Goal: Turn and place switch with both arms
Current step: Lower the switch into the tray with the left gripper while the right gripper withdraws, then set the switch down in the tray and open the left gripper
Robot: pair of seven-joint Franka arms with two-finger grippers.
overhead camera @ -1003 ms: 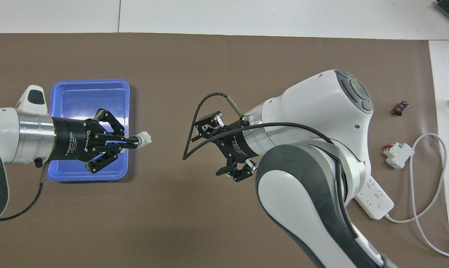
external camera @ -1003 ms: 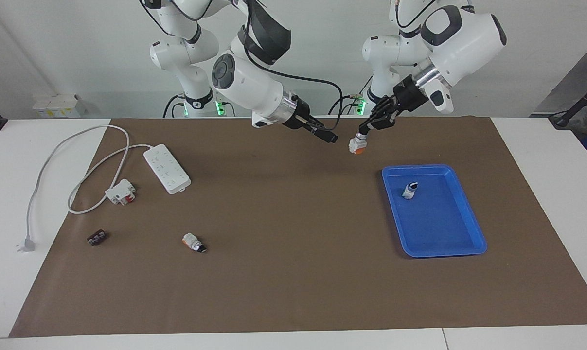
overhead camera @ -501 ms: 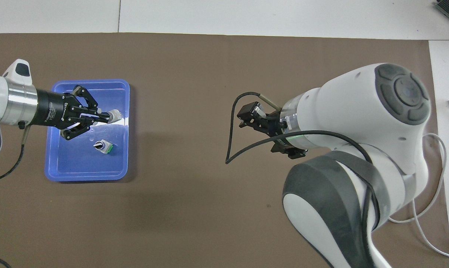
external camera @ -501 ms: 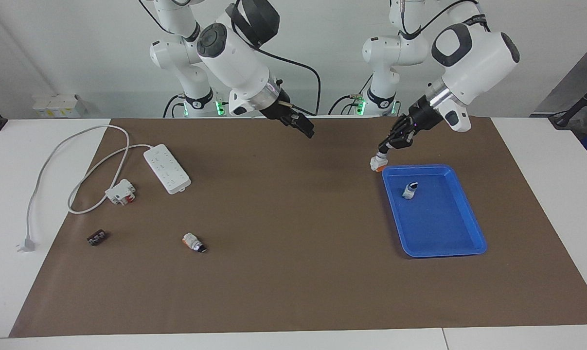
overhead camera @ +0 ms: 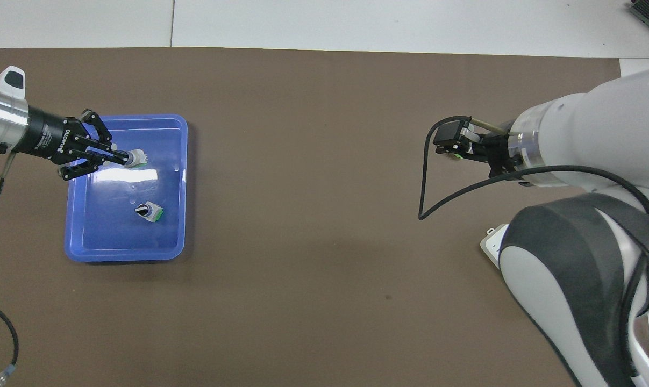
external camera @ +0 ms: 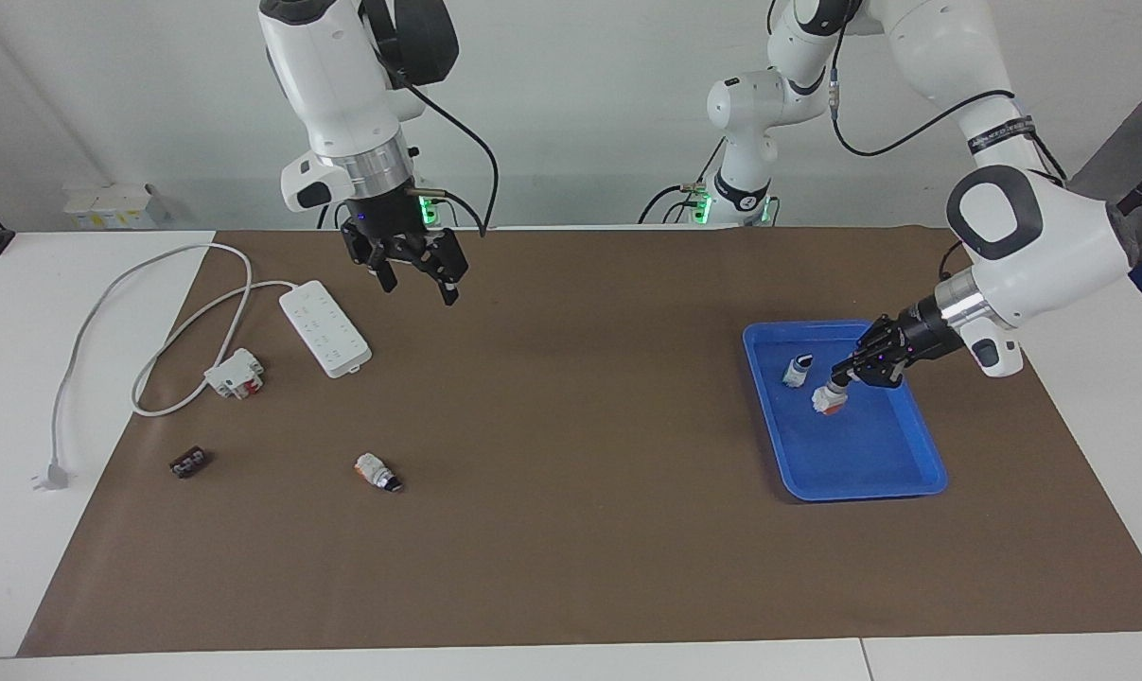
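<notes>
Both arms have swung apart since a second ago: the left gripper (external camera: pixel 840 383) now carries its switch (external camera: pixel 828 401) over the blue tray (external camera: pixel 921 445).

It pinches the switch by the knob end, orange-red end down, beside a second switch (external camera: pixel 797 370) standing in the tray. The right gripper (external camera: pixel 415 278), fingers spread and holding nothing, has drawn back to hang over the worktop (external camera: pixel 571 530) by the white power strip (external camera: pixel 325 327). A third switch (external camera: pixel 377 471) lies on the worktop toward the right arm's end.
</notes>
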